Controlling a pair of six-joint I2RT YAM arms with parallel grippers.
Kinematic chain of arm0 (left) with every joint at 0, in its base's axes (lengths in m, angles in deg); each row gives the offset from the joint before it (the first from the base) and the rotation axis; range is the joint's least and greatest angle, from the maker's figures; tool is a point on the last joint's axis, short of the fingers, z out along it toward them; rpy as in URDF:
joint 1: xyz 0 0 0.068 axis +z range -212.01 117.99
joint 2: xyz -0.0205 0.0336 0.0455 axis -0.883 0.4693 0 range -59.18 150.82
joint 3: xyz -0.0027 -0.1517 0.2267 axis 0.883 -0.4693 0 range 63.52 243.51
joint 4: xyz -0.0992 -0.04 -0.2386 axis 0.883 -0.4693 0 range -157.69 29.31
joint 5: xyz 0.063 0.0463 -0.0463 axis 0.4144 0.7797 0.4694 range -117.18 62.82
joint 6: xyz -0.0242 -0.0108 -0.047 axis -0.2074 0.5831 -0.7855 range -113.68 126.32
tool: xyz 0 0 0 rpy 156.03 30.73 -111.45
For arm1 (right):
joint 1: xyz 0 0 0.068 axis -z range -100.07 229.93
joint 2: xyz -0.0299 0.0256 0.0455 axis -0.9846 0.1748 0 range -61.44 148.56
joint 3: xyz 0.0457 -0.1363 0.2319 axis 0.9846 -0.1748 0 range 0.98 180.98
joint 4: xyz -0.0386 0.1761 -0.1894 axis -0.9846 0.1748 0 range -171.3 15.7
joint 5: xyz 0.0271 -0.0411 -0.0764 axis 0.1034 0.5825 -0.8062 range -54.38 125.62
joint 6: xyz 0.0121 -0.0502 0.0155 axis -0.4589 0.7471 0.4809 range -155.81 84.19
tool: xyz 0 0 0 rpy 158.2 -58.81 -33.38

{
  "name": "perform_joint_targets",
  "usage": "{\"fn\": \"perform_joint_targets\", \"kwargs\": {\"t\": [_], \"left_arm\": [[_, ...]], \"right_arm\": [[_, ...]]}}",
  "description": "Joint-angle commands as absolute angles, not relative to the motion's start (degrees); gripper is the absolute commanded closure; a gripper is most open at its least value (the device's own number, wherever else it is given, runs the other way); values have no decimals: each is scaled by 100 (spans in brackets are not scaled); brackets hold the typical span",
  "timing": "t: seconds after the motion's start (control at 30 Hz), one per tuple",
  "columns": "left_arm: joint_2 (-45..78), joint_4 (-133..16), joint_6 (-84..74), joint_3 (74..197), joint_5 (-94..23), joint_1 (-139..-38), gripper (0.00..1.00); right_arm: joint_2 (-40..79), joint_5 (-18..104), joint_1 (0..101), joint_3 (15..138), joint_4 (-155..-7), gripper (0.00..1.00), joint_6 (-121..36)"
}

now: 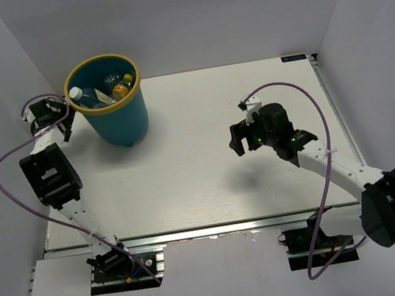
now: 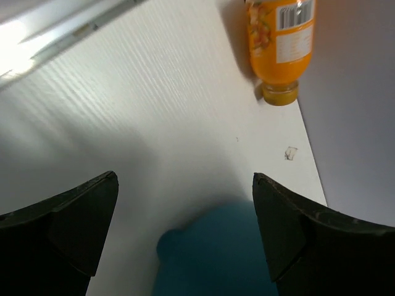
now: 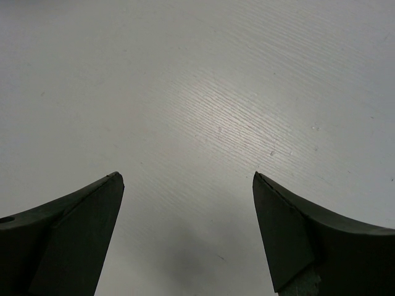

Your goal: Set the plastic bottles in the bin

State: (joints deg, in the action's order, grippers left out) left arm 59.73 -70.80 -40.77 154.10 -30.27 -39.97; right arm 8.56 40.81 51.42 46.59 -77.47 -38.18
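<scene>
The teal bin with a yellow rim stands at the table's far left. Several bottles lie inside it: a clear one with a pale label, an orange one and a yellow-capped one. My left gripper is open and empty just left of the bin. In the left wrist view the gripper is open over the table, with the bin a teal blur below it and an orange bottle lying by the wall ahead. My right gripper is open and empty over the table's middle right.
White walls close in the table on the left, back and right. The orange bottle on the table lies right at the table's edge against the wall and does not show in the top view.
</scene>
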Motion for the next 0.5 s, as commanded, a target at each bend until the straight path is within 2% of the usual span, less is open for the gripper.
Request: {"fn": "perform_joint_targets", "kwargs": {"t": [0.0, 0.1, 0.47], "left_arm": [[6157, -6211, -4351, 15676, -3228, -4144, 2], [6658, -5885, -4509, 15957, -3149, -4249, 2], [8574, -5832, -5169, 18179, -2165, -4672, 2]], "right_arm": [[1132, 3888, 5163, 5002, -7761, 11, -3616], [1326, 3721, 5172, 5073, -7726, 11, -3616], [1713, 3211, 5277, 5266, -7638, 11, -3344]]}}
